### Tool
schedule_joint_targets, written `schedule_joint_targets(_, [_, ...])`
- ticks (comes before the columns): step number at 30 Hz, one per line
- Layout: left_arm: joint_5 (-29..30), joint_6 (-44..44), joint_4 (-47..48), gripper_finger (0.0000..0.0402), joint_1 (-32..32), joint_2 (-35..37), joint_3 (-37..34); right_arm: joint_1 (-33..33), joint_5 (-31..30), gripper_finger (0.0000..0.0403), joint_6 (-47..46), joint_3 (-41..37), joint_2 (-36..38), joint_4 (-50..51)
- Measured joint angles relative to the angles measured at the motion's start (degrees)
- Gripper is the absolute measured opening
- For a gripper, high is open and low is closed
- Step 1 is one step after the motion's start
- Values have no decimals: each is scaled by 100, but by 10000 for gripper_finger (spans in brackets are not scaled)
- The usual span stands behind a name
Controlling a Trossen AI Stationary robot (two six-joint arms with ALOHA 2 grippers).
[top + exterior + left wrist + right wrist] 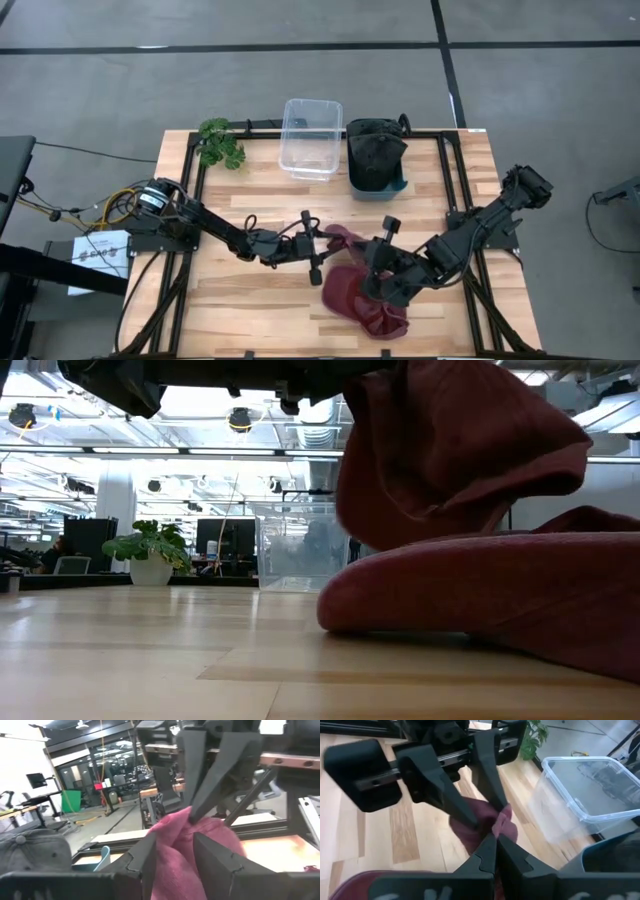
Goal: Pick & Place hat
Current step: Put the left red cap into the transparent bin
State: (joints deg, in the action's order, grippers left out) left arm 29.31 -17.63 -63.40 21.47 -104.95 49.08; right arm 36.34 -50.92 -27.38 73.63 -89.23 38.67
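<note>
**Maroon hat, gripped by the right arm at the front of the surface**

Items: two maroon hats, one lying near the front edge of the wooden surface (230, 300), its body resting on the wood while the other is being held up above it.

Left gripper (316, 246): reaching in from the left, jaws part open around that raised hat.

Right gripper (372, 262): reaching in from the right, jaws pressed together on the same bunched cloth, tips meeting the other arm's fingers (490, 775) nearly head on.

Surroundings, back row: a small green plant (220, 142) at the left; a clear plastic bin (311, 137) in the middle; just beside it a teal bin (376, 180) holding a dark grey cap (375, 152). All are sitting well apart from the hats.
</note>
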Motion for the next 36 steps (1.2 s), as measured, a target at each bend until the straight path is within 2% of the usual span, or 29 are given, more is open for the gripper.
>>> schedule_joint_targets(11, [113, -11, -2, 127, -11, 0, -2, 78, 26, 0, -6, 0, 2, -60])
schedule_joint_targets(25, [108, -11, -4, 127, -46, 0, -7, 86, 397, 0, 193, 0, -7, -508])
schedule_joint_targets(30, [91, -12, -4, 127, -52, 0, -7, 154, 280, 0, 241, 0, -7, -506])
schedule_joint_targets(36, [95, 7, 98, 118, -50, 0, -7, -52, 254, 0, 397, 0, -11, -533])
